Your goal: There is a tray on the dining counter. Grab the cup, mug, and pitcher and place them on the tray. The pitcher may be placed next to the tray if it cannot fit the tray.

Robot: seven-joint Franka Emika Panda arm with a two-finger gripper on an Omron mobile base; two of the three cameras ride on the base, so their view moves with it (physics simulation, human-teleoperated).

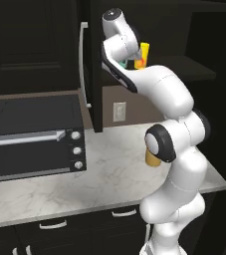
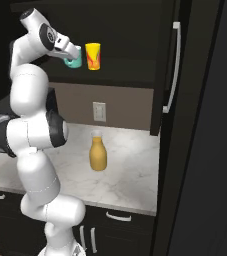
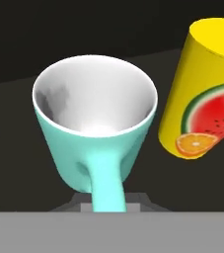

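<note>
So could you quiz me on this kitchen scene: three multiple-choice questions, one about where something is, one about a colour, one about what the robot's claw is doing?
1. Where does the amber bottle-shaped pitcher stand?
A. on the marble counter
B. on the dark cupboard shelf
C. on top of the black toaster oven

2. What colour is the handleless cup with the watermelon picture?
A. teal
B. yellow
C. white

3. What is the gripper doing?
A. hanging open over the counter
B. shut on the yellow cup
C. shut on the handle of the short teal mug

Answers: 1 A, it stands on the marble below the shelf. 2 B, its wall is yellow. 3 C, the hand view shows the teal handle running down between the fingertips.
</note>
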